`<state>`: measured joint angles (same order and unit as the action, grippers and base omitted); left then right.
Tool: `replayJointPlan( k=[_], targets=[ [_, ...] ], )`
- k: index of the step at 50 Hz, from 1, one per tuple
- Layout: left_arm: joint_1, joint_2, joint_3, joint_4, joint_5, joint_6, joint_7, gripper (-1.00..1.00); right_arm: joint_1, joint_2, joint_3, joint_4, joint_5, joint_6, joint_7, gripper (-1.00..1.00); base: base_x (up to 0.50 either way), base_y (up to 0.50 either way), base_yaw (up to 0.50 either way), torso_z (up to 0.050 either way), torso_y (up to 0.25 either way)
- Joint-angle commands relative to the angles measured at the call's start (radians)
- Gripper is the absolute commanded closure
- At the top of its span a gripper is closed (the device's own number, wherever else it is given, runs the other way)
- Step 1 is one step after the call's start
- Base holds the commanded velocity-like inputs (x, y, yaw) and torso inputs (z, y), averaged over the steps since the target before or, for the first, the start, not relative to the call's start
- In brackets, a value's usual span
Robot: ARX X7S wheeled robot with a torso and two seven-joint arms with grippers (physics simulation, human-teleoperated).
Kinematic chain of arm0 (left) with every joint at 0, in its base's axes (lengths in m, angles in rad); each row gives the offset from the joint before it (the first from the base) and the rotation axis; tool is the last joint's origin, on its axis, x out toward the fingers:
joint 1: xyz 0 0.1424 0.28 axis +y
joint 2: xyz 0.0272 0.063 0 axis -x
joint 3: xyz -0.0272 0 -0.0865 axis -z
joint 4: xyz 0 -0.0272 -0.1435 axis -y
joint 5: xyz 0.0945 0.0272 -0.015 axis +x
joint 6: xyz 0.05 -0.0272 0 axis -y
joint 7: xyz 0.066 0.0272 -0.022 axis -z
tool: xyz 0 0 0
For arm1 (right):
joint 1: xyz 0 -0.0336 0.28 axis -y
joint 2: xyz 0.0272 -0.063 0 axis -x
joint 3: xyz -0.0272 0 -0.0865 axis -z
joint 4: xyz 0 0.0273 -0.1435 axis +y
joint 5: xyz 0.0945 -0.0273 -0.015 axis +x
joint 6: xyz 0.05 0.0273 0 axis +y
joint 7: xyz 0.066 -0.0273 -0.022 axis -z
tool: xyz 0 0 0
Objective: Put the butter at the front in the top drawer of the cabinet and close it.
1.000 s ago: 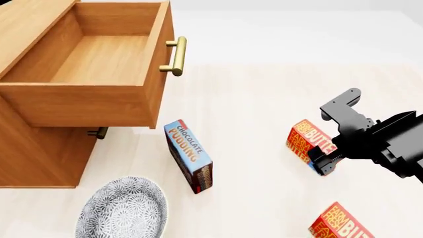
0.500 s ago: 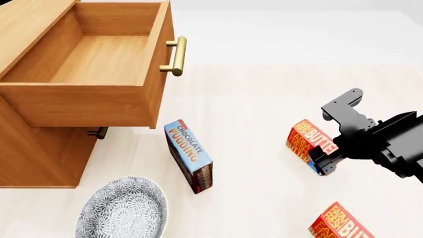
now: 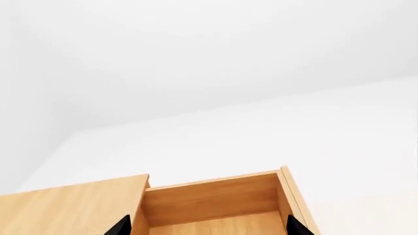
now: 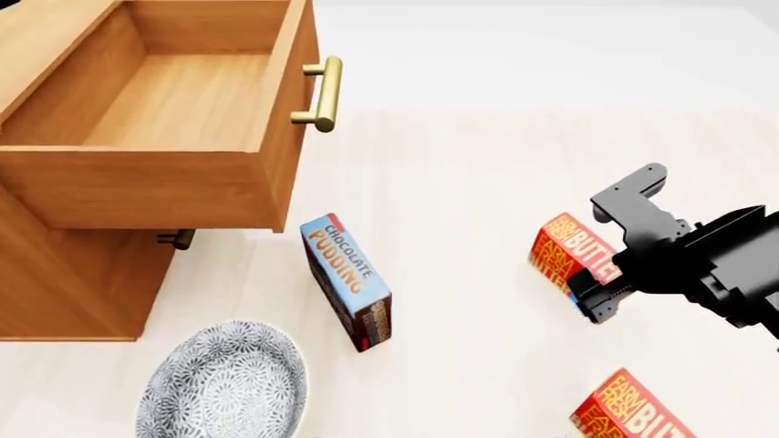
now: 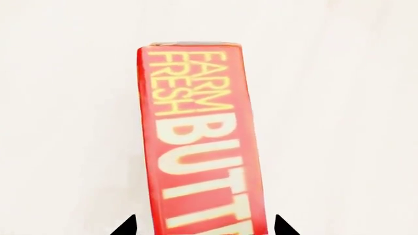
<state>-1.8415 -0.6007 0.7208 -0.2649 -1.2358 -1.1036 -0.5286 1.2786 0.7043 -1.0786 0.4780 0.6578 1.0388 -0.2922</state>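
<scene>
A red "FARM FRESH BUTTER" box [image 4: 566, 251] lies on the pale floor. My right gripper [image 4: 597, 258] is open and straddles it, one finger on each side. In the right wrist view the butter [image 5: 199, 147] fills the space between the fingertips of the right gripper [image 5: 203, 226], with a small gap on each side. A second identical butter box [image 4: 627, 412] lies nearer me at the bottom edge. The cabinet [image 4: 61, 274] stands at the left, its top drawer [image 4: 182, 100] pulled open and empty. My left gripper [image 3: 207, 227] is open, short of the top drawer [image 3: 216, 200].
A blue-topped "CHOCOLATE PUDDING" box [image 4: 347, 278] stands on its side between the cabinet and the butter. A patterned grey plate [image 4: 225, 388] lies at the bottom left. The top drawer's brass handle [image 4: 320, 94] juts right; the lower drawer's handle [image 4: 178, 239] shows under it.
The head view has shifted slightly, so the cabinet and boxes sit a little higher in the picture. My right gripper stays open around the same butter box.
</scene>
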Motion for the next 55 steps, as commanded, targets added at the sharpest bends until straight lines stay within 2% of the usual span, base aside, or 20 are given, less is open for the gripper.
replayJointPlan(
  k=[1,18,19,41,55],
  targets=[
    [-0.002,0.001,0.001,-0.003,-0.004,-0.004,0.0,-1.0,0.0,-0.001,0.0,0.0,0.001,0.001,0.001,-1.0,0.0,0.0,0.0,0.0,0.0],
    [-0.001,0.0,0.002,-0.002,-0.003,-0.002,0.0,-1.0,-0.011,0.013,0.005,-0.013,0.008,0.002,0.004,-1.0,0.0,0.0,0.0,0.0,0.0],
    [-0.001,0.0,0.002,-0.002,-0.003,-0.002,0.001,-1.0,-0.012,0.013,0.005,-0.014,0.009,0.002,0.005,1.0,0.0,0.0,0.0,0.0,0.0],
    [-0.001,0.001,-0.002,-0.006,-0.011,-0.005,-0.009,-1.0,-0.016,0.007,0.009,-0.01,0.012,0.004,0.011,1.0,0.0,0.0,0.0,0.0,0.0],
    [0.002,0.003,-0.013,-0.012,-0.025,-0.007,-0.024,-1.0,-0.015,0.006,0.009,-0.011,0.013,0.005,0.012,1.0,0.0,0.0,0.0,0.0,0.242]
  ],
)
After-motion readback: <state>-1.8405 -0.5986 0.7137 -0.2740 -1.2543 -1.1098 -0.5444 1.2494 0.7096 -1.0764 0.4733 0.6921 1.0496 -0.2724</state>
